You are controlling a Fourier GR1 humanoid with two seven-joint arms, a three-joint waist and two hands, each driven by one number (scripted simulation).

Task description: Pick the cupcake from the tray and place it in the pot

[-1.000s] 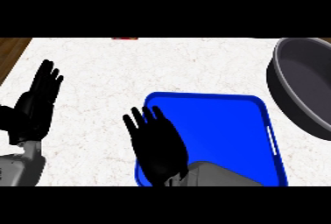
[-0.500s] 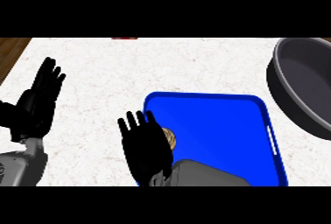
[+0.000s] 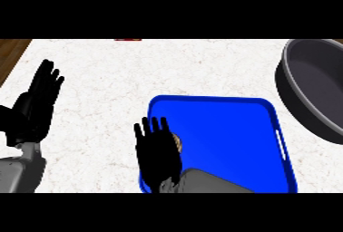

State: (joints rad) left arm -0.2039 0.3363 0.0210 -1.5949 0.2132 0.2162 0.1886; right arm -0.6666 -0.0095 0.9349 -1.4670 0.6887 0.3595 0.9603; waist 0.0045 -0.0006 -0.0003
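Right hand [image 3: 158,152] over tray [image 3: 221,122] left edge, covering cupcake [image 3: 178,142]

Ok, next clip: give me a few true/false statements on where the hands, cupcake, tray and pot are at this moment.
1. The right hand is over the left edge of the blue tray. True.
2. The cupcake is already in the pot. False: it sits on the tray, mostly hidden behind the right hand.
3. The left hand is holding the pot. False: it rests open at the view's left, fingers up, far from the pot.
4. The pot stands at the view's right edge, beyond the tray. True.
5. The right hand is curled round the cupcake. False: its fingers are straight, with the cupcake peeking out beside them.
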